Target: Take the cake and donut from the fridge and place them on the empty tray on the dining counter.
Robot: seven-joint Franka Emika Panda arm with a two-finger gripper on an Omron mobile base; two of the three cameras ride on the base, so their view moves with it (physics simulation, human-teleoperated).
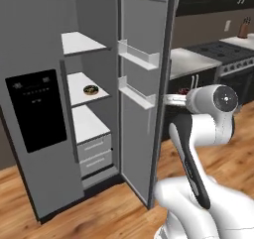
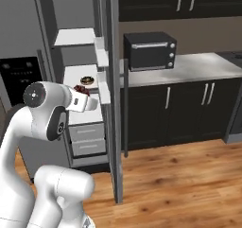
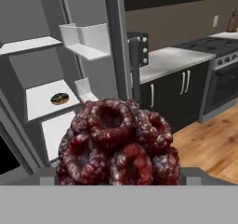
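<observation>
Outside the tall grey fridge (image 1: 49, 114): dark reddish-brown lumpy cake (image 3: 118, 144) carried.
End effector (image 2: 83, 97) spread wide around it; keep level, clear the door, leaving the chocolate-iced ring donut (image 1: 90, 89) shelved.

Dark red cake (image 3: 118, 144); grey fridge (image 1: 44, 44).

A black toaster oven (image 2: 150, 50) sits on the pale counter (image 2: 189, 67) above dark cabinets (image 2: 184, 109). Farther right stands a stove (image 1: 229, 54), with a knife block (image 1: 243, 29) beyond it. The floor (image 2: 179, 184) is wood.
</observation>
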